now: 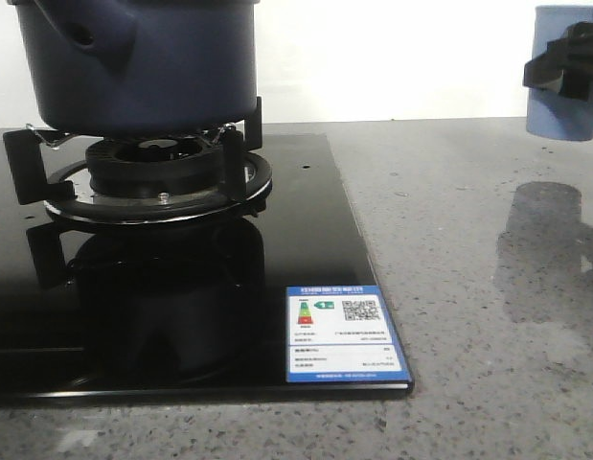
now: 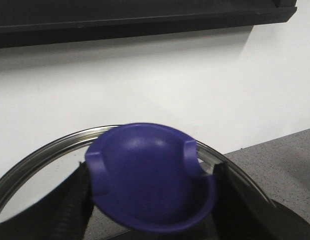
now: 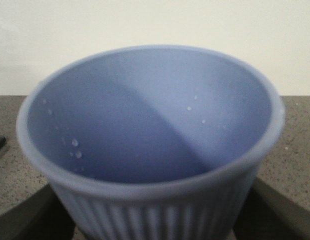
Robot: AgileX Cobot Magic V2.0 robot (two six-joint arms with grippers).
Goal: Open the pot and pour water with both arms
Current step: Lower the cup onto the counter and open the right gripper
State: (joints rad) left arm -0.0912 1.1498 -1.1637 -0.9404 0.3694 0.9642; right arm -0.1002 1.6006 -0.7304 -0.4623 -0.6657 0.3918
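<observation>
The dark navy pot [image 1: 133, 57] stands on the gas burner [image 1: 162, 168] at the back left, its stubby holed handle [image 1: 83, 34] facing me; its top is cut off by the picture edge. In the left wrist view my left gripper [image 2: 150, 197] is shut on the dark blue knob [image 2: 149, 170] of a glass lid with a metal rim [image 2: 44, 147], with white wall behind it. My right gripper [image 1: 564, 62] is shut on a pale blue ribbed cup [image 3: 149, 115], held high at the far right [image 1: 561, 110]. A few droplets cling inside the cup.
A black glass cooktop [image 1: 181, 316] with a blue energy label [image 1: 344, 335] fills the left half. Grey speckled counter [image 1: 468, 383] lies to the right, with a dark glossy patch [image 1: 550, 249] below the cup. A white wall is behind.
</observation>
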